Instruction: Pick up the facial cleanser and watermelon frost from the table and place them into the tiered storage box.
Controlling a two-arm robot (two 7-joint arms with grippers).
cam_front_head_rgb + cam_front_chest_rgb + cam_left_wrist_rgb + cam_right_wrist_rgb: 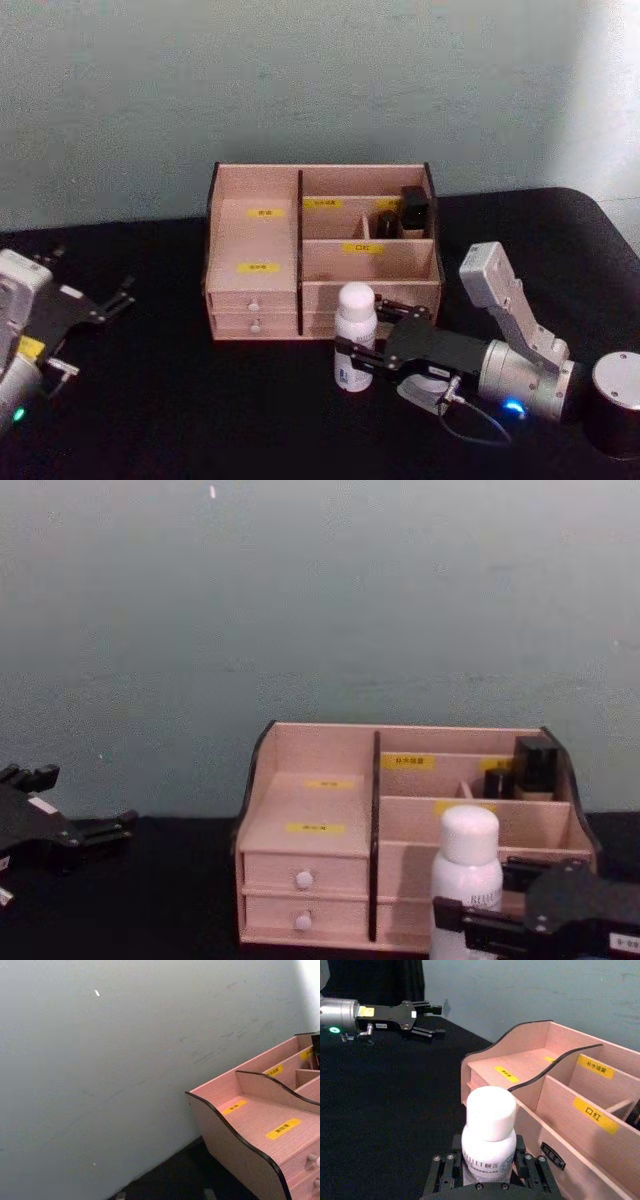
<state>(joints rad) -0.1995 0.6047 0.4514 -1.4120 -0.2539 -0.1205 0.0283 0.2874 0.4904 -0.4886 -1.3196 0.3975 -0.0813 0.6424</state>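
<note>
The facial cleanser (pixel 354 335), a slim white bottle with a rounded cap, stands upright on the black table just in front of the tiered storage box (pixel 258 240). My right gripper (pixel 366 332) reaches in from the right and is shut on the bottle's body, one finger on each side. In the right wrist view the facial cleanser (pixel 489 1132) sits between the fingers (pixel 529 1172), close to the tiered storage box (pixel 530 1060). My left gripper (pixel 120 296) rests open at the far left, away from both. The watermelon frost is hidden.
Small black containers (pixel 412 210) stand in the box's back right compartment. The black cylinder (pixel 618 400) at the right edge is a joint of my right arm. A pale wall rises behind the box. Bare black tabletop lies between the left gripper and the box.
</note>
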